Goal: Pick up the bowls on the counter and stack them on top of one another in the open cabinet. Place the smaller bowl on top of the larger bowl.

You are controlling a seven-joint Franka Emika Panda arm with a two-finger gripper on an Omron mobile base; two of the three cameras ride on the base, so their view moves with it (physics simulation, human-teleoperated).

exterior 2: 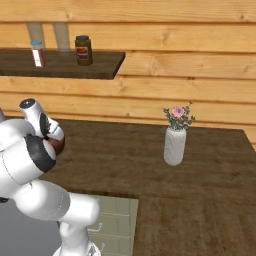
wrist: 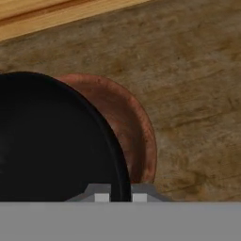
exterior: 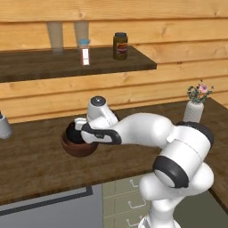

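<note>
Bowls first: we see the smaller bowl (wrist: 52, 141) held over the larger bowl (wrist: 134, 132) on the counter (wrist: 197, 84), its black inside covering most of the brown one, so that a crescent of reddish-brown rim shows past the black bowl's edge. In the hand view the gripper (wrist: 121, 193) stands right at the black bowl's rim — one fingertip (wrist: 101, 194) on each side of that thin edge, the pair drawn close and pinching it.

From the left base view the gripper (exterior: 76, 132) hangs directly above the two bowls, and the black bowl (exterior: 73, 134) shows dark just under the hand, with the brown bowl (exterior: 78, 148) below it. Only the brown bowl lies on the counter (exterior: 35, 164), around the middle of its depth; the black bowl is held above it. The counter's front edge lies well apart from them.

Over by the counter's right end we note a white vase with flowers (exterior 2: 175, 142), far from the bowls. Above, the wall shelf (exterior: 67, 64) carries a dark jar (exterior: 120, 45) and a small white shaker (exterior: 84, 52).
</note>
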